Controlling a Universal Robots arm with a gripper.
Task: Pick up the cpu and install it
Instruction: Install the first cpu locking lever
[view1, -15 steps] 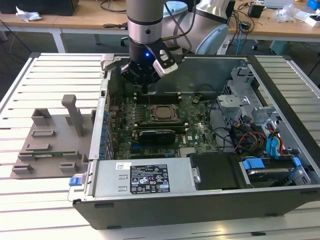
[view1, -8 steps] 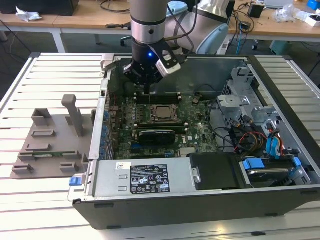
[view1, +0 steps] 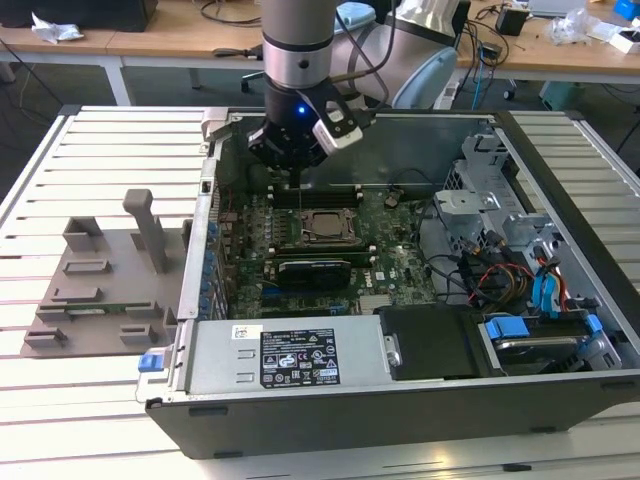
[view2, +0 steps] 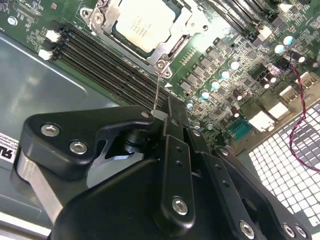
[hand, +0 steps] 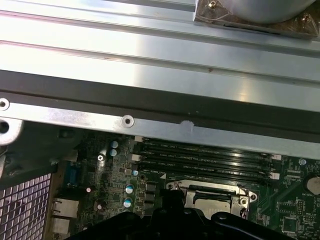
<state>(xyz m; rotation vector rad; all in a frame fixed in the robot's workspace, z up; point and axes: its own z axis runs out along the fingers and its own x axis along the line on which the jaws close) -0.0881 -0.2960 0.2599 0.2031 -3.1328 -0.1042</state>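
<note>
The cpu (view1: 325, 226) lies flat in the motherboard socket, its silvery top showing inside the metal socket frame (view2: 165, 47). In the second wrist view the cpu (view2: 142, 22) sits just beyond the fingertips. My gripper (view1: 298, 178) hangs over the memory slots (view1: 300, 200), just behind the socket. Its fingers (view2: 172, 120) are closed together on a thin metal rod, the socket lever (view2: 157, 92), which rises from the frame's corner. In the first wrist view part of the cpu (hand: 212, 201) peeks out above the dark gripper body.
The open computer case (view1: 330, 395) lies on a slatted metal table (view1: 100, 150). A power supply (view1: 290, 355) is at the front, drive bays and cables (view1: 520, 270) on the exterior view's right. A grey fixture (view1: 100, 280) stands on the exterior view's left.
</note>
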